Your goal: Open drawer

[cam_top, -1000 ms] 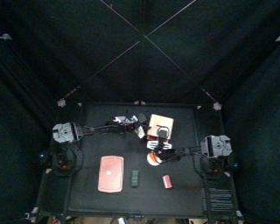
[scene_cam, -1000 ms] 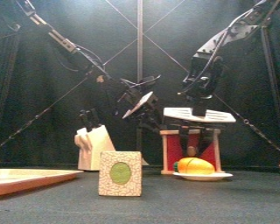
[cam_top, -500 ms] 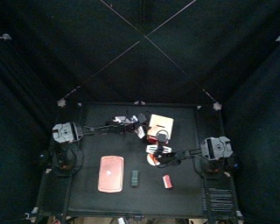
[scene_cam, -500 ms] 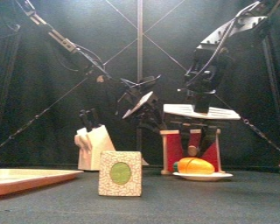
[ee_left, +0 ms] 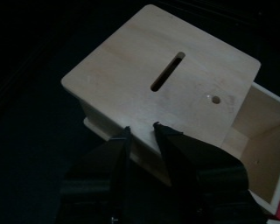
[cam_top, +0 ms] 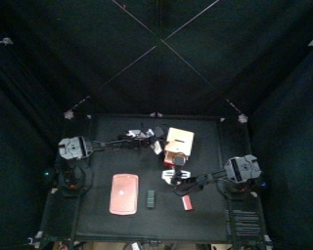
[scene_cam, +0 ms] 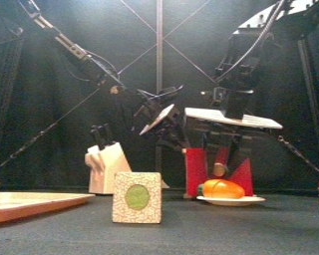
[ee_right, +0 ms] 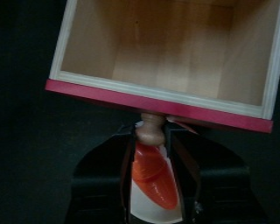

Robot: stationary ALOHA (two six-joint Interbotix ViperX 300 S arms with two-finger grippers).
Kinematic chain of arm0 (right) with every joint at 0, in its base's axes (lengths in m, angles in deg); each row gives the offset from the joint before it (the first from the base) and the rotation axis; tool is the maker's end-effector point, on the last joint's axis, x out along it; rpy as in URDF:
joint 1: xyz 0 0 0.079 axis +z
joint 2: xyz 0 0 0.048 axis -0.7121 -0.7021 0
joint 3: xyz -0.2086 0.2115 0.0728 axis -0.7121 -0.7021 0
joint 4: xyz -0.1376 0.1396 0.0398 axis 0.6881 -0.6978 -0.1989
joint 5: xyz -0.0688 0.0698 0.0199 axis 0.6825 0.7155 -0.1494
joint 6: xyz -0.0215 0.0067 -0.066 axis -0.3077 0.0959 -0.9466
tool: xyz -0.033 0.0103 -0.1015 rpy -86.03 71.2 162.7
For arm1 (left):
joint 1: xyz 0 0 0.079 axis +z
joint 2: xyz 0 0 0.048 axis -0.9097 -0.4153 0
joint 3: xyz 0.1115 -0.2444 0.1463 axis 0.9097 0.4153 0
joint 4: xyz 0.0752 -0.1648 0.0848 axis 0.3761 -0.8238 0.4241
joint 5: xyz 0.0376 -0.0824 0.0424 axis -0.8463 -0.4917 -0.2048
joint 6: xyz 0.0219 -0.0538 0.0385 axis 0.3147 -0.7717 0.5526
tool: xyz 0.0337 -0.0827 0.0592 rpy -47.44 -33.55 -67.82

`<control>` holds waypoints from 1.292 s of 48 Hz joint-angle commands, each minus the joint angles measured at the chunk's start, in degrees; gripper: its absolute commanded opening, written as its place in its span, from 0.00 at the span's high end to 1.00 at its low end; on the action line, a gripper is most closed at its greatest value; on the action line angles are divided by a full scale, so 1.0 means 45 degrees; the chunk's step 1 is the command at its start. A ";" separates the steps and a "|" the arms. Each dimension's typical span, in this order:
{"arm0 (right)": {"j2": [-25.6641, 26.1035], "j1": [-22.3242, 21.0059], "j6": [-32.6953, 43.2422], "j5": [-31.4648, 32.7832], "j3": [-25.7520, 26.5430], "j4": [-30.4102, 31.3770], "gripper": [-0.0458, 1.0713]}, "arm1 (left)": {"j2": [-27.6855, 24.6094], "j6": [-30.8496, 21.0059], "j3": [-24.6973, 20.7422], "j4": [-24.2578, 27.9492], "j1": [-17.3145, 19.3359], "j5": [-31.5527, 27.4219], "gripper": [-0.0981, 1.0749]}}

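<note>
Two sets of fingers are placed at the left side and front of the drawer (cam_top: 182, 136), which stands on the black surface (cam_top: 94, 220) toward its back and middle. The left fingers (ee_left: 116, 153) are drawn narrow, almost together, with their tips set against the side wall of the tan cabinet just below its slotted top; nothing is seen clamped between them. The right fingers (ee_right: 122, 162) are closed on the knob (ee_right: 150, 131), which sits between their tips at the middle of the pink-red front panel (ee_right: 154, 101). Directly beyond the right fingers, the tray (ee_right: 166, 52) is seen pulled out of the cabinet, its bare wooden inside showing. The long axis of cabinet and tray together is laid from the back of the surface to its front edge, with the left fingers at the left side wall and the right fingers at the forward end; the red front is pointed at the front edge. In the front view the white plate of the right gripper is seen slanted, lower at the side away from the left fingers. An orange object (scene_cam: 223, 187) on a plate (scene_cam: 233, 200) is found just beneath the right fingers. A flat pink-red slab (cam_top: 122, 192) and a small red block (cam_top: 187, 201) are laid nearer the front edge, the slab well apart from both sets of fingers, the block near the right ones.
</note>
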 commanded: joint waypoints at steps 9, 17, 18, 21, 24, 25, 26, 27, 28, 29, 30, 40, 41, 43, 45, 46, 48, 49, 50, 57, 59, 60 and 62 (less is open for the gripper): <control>0.0176 0.0664 0.0020 0.0078 0.0488 -0.0273 0.51 | 0.0176 0.0039 -0.0156 0.0039 0.0039 -0.0273 0.31; 0.0098 0.0977 0.0000 0.0098 0.0664 -0.0430 0.51 | 0.0195 0.0020 -0.0117 0.0020 0.0059 -0.0293 0.31; 0.0098 0.0996 0.0000 0.0098 0.0684 -0.0430 0.51 | 0.0195 0.0020 -0.0156 0.0039 0.0059 -0.0293 0.31; 0.0098 0.1035 -0.0039 0.0098 0.0723 -0.0430 0.51 | 0.0195 0.0039 -0.0156 0.0039 0.0059 -0.0293 0.31; 0.0098 0.1074 -0.0039 0.0098 0.0762 -0.0469 0.51 | 0.0195 0.0020 -0.0156 0.0039 0.0059 -0.0293 0.31; 0.0098 0.1074 -0.0059 0.0098 0.0762 -0.0488 0.51 | 0.0215 0.0020 -0.0156 0.0039 0.0059 -0.0293 0.31; 0.0078 0.1094 -0.0059 0.0098 0.0781 -0.0508 0.51 | 0.0215 0.0039 -0.0156 0.0039 0.0059 -0.0293 0.31; 0.0078 0.1113 -0.0078 0.0098 0.0801 -0.0527 0.51 | 0.0215 0.0020 -0.0176 0.0039 0.0059 -0.0293 0.31; 0.0078 0.1133 -0.0098 0.0098 0.0801 -0.0547 0.51 | 0.0215 0.0020 -0.0176 0.0039 0.0059 -0.0293 0.31; 0.0078 0.1133 -0.0098 0.0117 0.0820 -0.0547 0.51 | 0.0215 0.0020 -0.0156 0.0039 0.0059 -0.0293 0.31; 0.0078 0.1133 -0.0098 0.0098 0.0801 -0.0547 0.51 | 0.0215 0.0020 -0.0156 0.0039 0.0059 -0.0293 0.31; 0.0039 0.1055 0.0098 0.0918 0.0781 -0.0566 0.49 | 0.0215 0.0039 -0.0098 0.0039 0.0059 -0.0293 0.31; 0.0039 0.1055 0.0098 0.1016 0.0801 -0.0586 0.49 | 0.0215 0.0039 -0.0117 0.0039 0.0078 -0.0293 0.31; 0.0000 0.1055 0.0117 0.1211 0.0840 -0.0625 0.49 | 0.0195 0.0039 -0.0098 0.0039 0.0059 -0.0293 0.31; -0.0020 0.1055 0.0137 0.1504 0.0879 -0.0723 0.49 | 0.0215 0.0039 -0.0117 0.0039 0.0078 -0.0293 0.31; -0.0039 0.1055 0.0137 0.1582 0.0879 -0.0801 0.49 | 0.0215 0.0039 -0.0098 0.0039 0.0078 -0.0293 0.31; -0.0078 0.1055 0.0137 0.1738 0.0898 -0.0898 0.49 | 0.0234 0.0039 -0.0098 0.0039 0.0078 -0.0293 0.31; -0.0098 0.1055 0.0137 0.1758 0.0918 -0.0918 0.50 | 0.0215 0.0039 -0.0098 0.0059 0.0078 -0.0293 0.31; -0.0137 0.1055 0.0137 0.1797 0.0938 -0.0918 0.50 | 0.0215 0.0039 -0.0098 0.0059 0.0078 -0.0293 0.31; -0.0332 0.1055 0.0098 0.1777 0.0996 -0.0664 0.50 | 0.0215 0.0039 -0.0098 0.0059 0.0078 -0.0293 0.31; -0.0352 0.1035 0.0098 0.1758 0.1016 -0.0586 0.50 | 0.0215 0.0039 -0.0098 0.0059 0.0078 -0.0293 0.31; -0.0371 0.1035 0.0098 0.1758 0.1035 -0.0547 0.50 | 0.0234 0.0039 -0.0098 0.0059 0.0078 -0.0293 0.31; -0.0391 0.1035 0.0078 0.1738 0.1074 -0.0430 0.50 | 0.0234 0.0039 -0.0098 0.0039 0.0078 -0.0293 0.31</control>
